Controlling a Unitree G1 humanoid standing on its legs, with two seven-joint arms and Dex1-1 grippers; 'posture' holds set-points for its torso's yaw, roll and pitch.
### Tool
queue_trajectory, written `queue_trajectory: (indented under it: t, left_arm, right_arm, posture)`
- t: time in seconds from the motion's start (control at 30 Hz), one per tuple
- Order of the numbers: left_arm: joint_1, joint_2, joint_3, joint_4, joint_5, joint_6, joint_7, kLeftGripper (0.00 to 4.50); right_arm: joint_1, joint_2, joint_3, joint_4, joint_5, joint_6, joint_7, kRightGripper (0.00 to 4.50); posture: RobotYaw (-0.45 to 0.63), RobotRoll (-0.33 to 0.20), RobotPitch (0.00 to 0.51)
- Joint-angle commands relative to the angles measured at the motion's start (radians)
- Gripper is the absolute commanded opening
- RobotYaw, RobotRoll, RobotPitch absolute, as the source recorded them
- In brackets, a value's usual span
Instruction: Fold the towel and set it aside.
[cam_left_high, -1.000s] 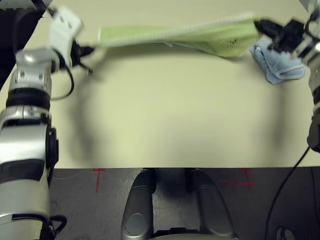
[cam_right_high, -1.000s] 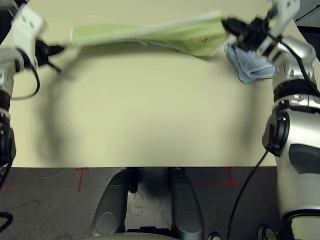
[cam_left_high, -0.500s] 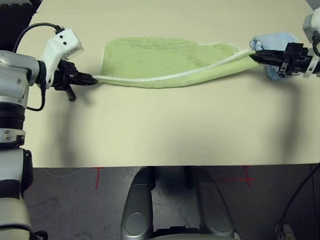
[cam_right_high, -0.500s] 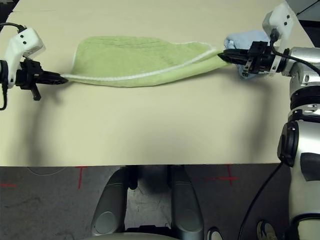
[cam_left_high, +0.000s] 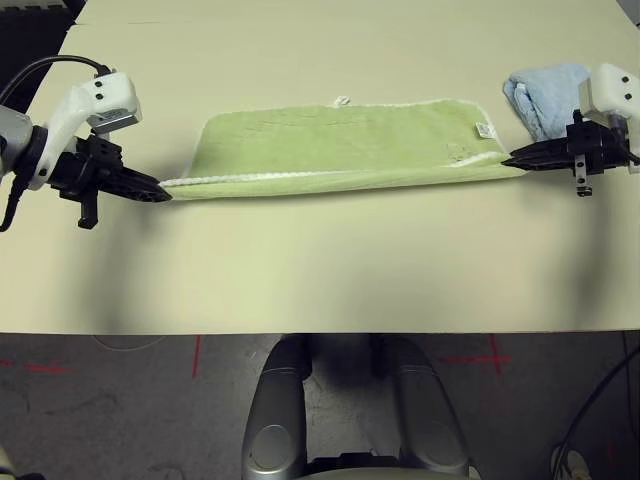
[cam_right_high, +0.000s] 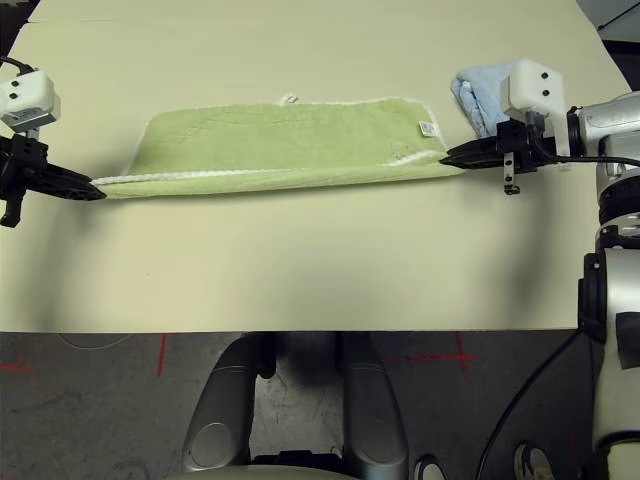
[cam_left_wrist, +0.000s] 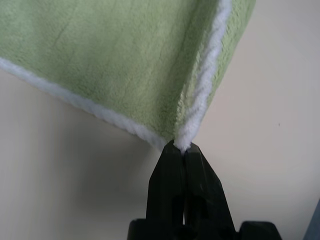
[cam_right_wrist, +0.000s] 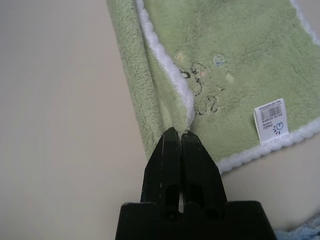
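Towel (cam_left_high: 340, 145) is being spread out unfolded on the desk (cam_left_high: 320, 270) — your left gripper (cam_left_high: 160, 193) and right gripper (cam_left_high: 510, 158) each pinch an end corner; folding and setting aside remain.

the towel (cam_left_high: 340, 150) lay across the table (cam_left_high: 330, 270) between the left gripper (cam_left_high: 160, 194) and right gripper (cam_left_high: 510, 159), a smaller folded towel (cam_left_high: 545, 95) behind the latter.

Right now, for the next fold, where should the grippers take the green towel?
Probably the two short ends of the towel, as now: it is still unfolded and being laid out, so the left gripper and right gripper come in low from opposite ends.
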Motion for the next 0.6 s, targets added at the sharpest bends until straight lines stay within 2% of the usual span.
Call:
queue_trajectory:
  t: [0.03,0.33,0.43,0.6]
  left_arm:
    - [-0.004,0.057,-0.048,0.017,-0.01,-0.031,-0.008,0.02]
    - [-0.036,0.143,-0.17,-0.013,-0.116,-0.058,-0.008,0.02]
    - [-0.053,0.12,-0.165,0.013,-0.1,-0.061,-0.008,0.02]
    - [-0.116,0.043,-0.16,0.091,-0.054,-0.061,-0.008,0.02]
  right_arm:
    - [0.022,-0.064,0.077,-0.029,0.063,0.019,0.009,0.0]
    - [0.115,-0.192,0.273,-0.298,0.37,0.244,0.009,0.0]
    - [0.154,-0.236,0.312,-0.41,0.464,0.342,0.009,0.0]
    - [0.164,-0.236,0.301,-0.425,0.5,0.371,0.009,0.0]
  posture:
    - [0.04,0.0,0.369]
    - [0.04,0.0,0.362]
    - [0.04,0.0,0.363]
    - [0.04,0.0,0.361]
